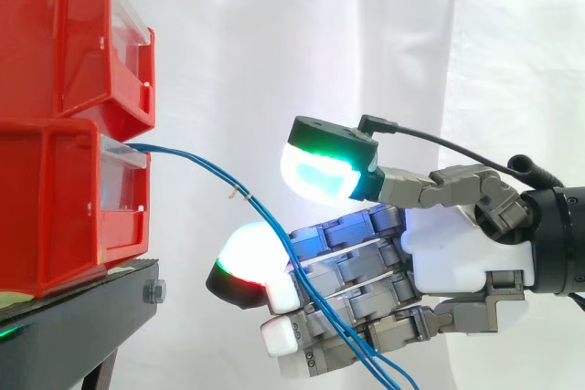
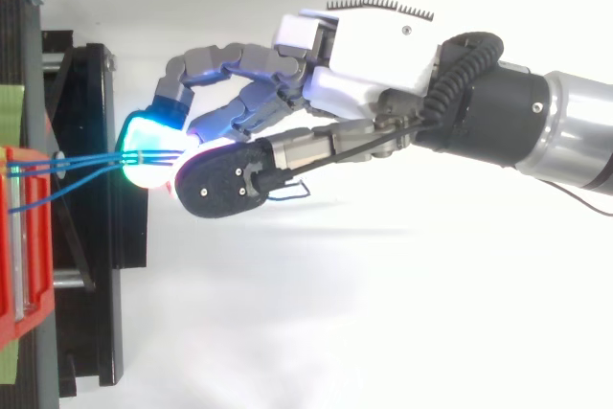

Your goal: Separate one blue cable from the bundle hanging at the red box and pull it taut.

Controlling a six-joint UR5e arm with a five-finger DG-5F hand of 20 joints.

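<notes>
Blue cables [image 1: 212, 173] are led from the lower red bin [image 1: 55, 207] and slope down across the hand [image 1: 457, 253], which is set beside the bundle to single one out. Whether a cable is gripped cannot be told; none is drawn taut yet.

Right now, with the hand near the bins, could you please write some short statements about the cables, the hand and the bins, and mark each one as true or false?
1. The blue cables come out of the lower red bin. True.
2. In the side view the hand comes in from the left. False: it comes in from the right.
3. The thumb pad pinches the cables against the fingers. False: in the side view it stands above them, with a gap.
4. The cables run down to the right across the fingers. True.
5. The bins stand on a white table. False: they stand on a black stand.
</notes>
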